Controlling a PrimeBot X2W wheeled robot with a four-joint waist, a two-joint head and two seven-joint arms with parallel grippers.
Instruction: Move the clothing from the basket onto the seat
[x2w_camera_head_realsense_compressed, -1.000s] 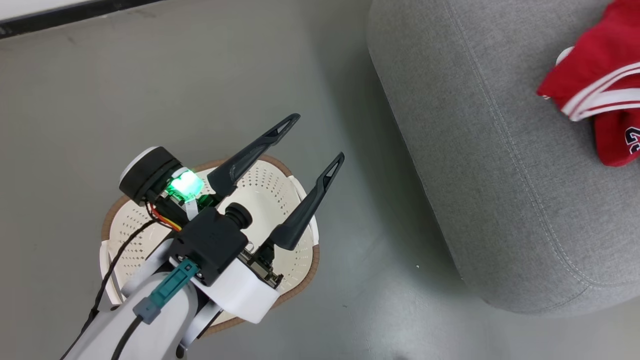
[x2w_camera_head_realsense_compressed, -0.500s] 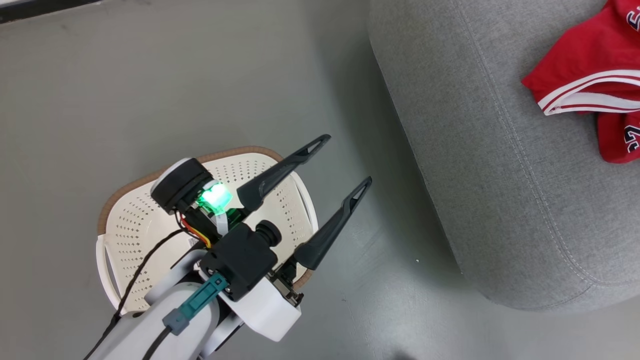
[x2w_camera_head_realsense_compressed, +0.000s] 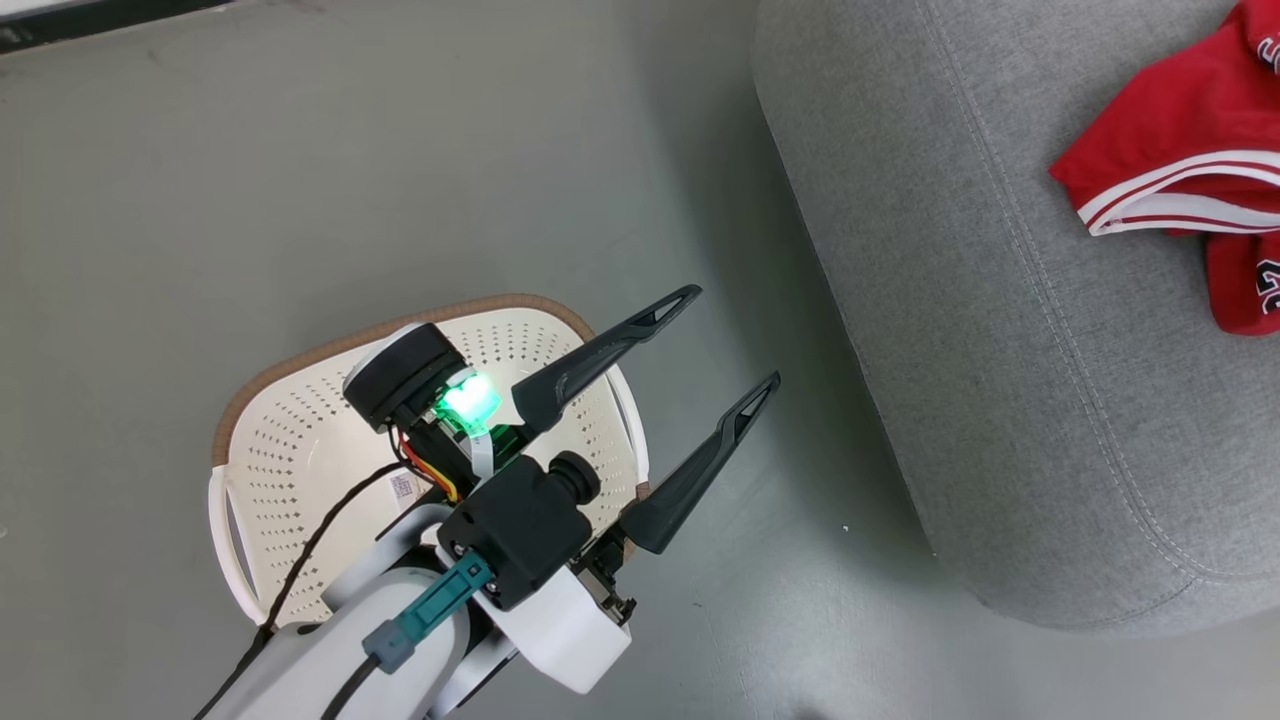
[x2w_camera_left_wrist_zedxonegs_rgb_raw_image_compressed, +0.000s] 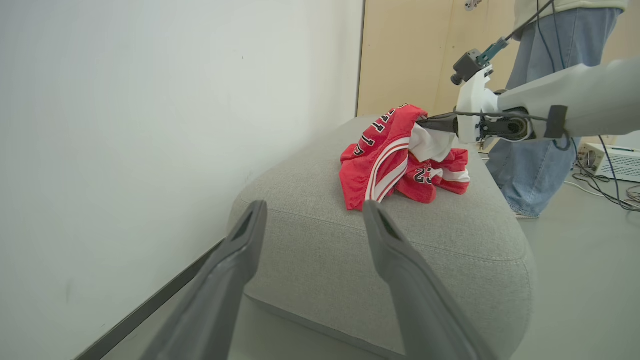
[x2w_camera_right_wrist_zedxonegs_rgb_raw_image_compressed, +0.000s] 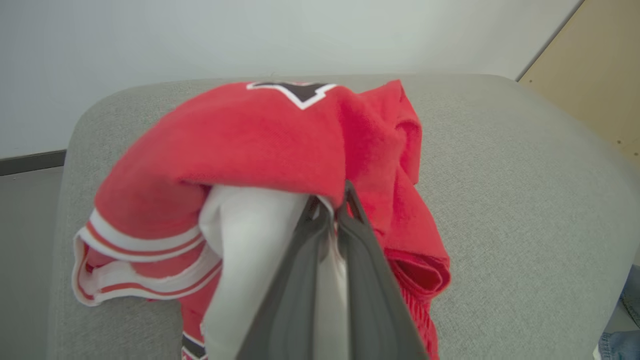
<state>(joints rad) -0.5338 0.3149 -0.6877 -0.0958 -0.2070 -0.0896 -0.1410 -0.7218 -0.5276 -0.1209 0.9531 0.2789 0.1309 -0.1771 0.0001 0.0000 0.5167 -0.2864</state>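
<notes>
Clothing, red white-striped fabric, rests on light-grey woven seat, right gripper clamped on it; wide-fingered left gripper has drifted seatward off cream perforated basket; release likely next.

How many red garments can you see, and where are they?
1, as far as shows: a striped garment marked 23, pinched by the right end effector, draping onto the seat. It's bunched, so another may be hidden.
</notes>
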